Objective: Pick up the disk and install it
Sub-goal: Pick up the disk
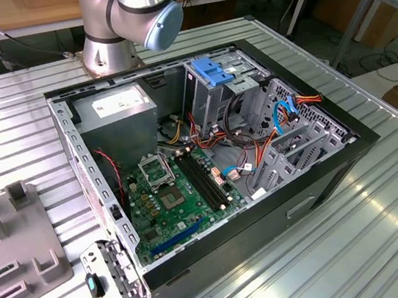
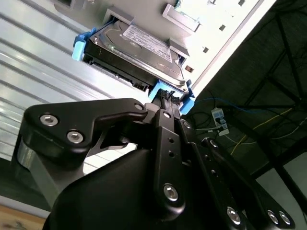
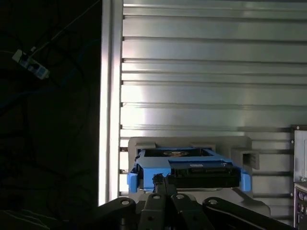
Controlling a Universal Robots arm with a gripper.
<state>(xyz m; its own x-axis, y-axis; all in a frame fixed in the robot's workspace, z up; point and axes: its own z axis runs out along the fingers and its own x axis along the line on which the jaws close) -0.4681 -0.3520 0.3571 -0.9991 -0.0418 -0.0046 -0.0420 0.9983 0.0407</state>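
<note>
One claw [image 2: 165,97] at the disk [image 2: 136,45] edge

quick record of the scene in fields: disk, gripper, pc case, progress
disk: grey drive in a blue carrier, lying in a grey holder on the ribbed table
gripper: gripper is right at one end of the blue carrier, in both wrist views
computer case: computer case open on the table, motherboard and drive cage exposed
progress: disk in its holder, not yet installed

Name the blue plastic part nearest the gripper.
The blue carrier around the disk, right at the gripper; the blue latch sits atop the drive cage instead.
</note>
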